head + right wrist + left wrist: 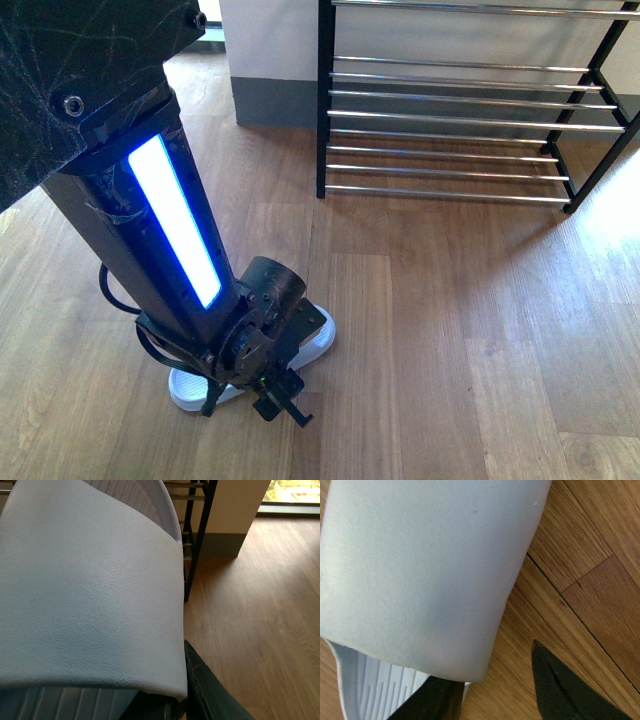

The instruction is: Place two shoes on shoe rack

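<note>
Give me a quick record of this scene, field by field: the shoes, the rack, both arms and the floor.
floor shoe: pale blue slide lying on the wood floor
left pincer: down at that slide, open, fingers either side of the strap's edge
second slide: fills the right wrist view, with the rack behind it
right pincer: close against the second slide; grip cannot be judged
shoe rack: visible tiers hold no shoes
</note>
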`<state>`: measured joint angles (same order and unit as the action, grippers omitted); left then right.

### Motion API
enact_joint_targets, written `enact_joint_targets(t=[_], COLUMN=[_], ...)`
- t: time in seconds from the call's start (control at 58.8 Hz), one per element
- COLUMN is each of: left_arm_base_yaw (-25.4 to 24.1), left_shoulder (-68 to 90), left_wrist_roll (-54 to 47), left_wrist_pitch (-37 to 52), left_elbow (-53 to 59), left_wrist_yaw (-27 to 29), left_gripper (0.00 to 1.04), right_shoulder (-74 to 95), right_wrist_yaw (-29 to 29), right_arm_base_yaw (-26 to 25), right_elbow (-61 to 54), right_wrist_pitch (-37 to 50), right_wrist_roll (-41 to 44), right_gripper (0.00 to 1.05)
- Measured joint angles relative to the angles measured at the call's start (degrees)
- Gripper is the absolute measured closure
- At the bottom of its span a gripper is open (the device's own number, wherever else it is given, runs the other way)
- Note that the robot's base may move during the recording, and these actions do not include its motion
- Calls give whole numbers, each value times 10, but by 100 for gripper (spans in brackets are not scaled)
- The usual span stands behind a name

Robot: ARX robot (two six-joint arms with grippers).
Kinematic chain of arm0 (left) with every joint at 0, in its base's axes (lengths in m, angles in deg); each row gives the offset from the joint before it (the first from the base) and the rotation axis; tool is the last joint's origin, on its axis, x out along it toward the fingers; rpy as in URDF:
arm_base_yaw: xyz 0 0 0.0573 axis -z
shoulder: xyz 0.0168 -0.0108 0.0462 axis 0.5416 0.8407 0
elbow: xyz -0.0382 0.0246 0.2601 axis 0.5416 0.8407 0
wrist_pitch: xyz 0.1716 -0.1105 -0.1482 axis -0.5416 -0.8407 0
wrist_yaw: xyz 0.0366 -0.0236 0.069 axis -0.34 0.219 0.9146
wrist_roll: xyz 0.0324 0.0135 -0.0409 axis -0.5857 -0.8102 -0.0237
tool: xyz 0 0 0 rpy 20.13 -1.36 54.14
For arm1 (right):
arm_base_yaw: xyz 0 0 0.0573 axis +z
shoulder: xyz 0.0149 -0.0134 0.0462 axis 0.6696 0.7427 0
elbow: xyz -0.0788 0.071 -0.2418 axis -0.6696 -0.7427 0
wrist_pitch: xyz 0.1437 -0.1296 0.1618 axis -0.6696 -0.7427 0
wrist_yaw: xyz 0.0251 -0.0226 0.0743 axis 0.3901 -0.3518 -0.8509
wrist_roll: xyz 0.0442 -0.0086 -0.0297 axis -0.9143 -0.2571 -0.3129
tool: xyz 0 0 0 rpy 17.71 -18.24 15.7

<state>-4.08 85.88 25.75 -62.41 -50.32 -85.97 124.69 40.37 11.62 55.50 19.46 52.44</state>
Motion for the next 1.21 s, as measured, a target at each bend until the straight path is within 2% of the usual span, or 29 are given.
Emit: enact_joint_targets(t=[0.17, 0.221, 0.646, 1.208], left_arm_base_yaw=[0, 0, -6, -73], left_shoulder=[0, 0, -4, -178], left_wrist_roll=[0, 0, 0, 24], left_wrist_pitch=[0, 0, 16, 129], left_elbow=[0, 0, 6, 174], left_wrist_yaw=[2, 3, 7, 9], left_gripper=[99, 104, 103, 103], right_shoulder=[0, 0, 0, 0], right_wrist_yaw=[0, 0, 0, 0], right_arm_base_yaw=[0, 0, 0, 0], right_elbow=[0, 0, 0, 0], right_wrist_pitch=[0, 0, 0, 0], right_wrist_roll=[0, 0, 0, 0], right_gripper=[103, 103, 103, 103])
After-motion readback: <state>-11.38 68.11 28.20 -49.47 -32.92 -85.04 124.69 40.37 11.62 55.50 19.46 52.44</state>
